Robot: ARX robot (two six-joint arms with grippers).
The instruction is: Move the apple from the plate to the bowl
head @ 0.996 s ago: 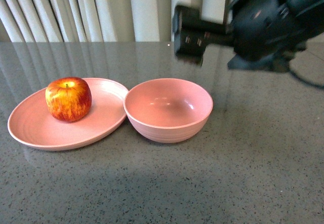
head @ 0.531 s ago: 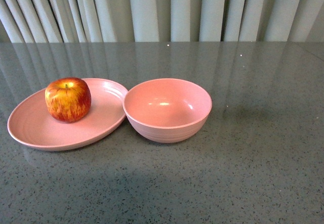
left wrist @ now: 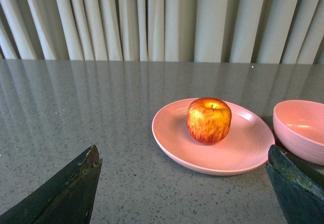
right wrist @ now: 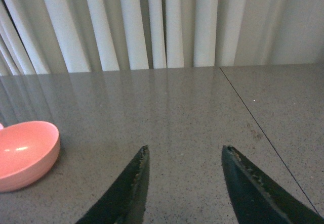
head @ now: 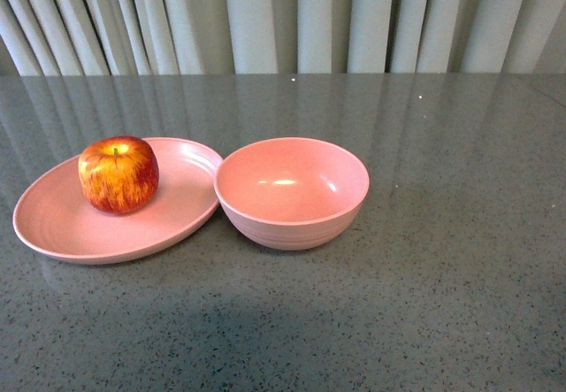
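Observation:
The red and yellow apple (head: 118, 173) stands upright on the shallow pink plate (head: 62, 224) at the left of the table. The deep pink bowl (head: 292, 193) sits right beside the plate, holding nothing. No arm shows in the front view. In the left wrist view the apple (left wrist: 209, 120) rests on the plate (left wrist: 172, 138), with the bowl (left wrist: 301, 130) at the edge; my left gripper (left wrist: 185, 154) is open wide, well short of the plate. My right gripper (right wrist: 185, 149) is open over bare table, with the bowl (right wrist: 23, 155) off to one side.
A grey speckled tabletop (head: 442, 277) runs back to pale pleated curtains (head: 283, 20). A thin seam line (right wrist: 263, 133) crosses the table in the right wrist view.
One second ago a dark arm filled the upper right of the front view above the bowl; it has left that view. Apple, plate and bowl have stayed put.

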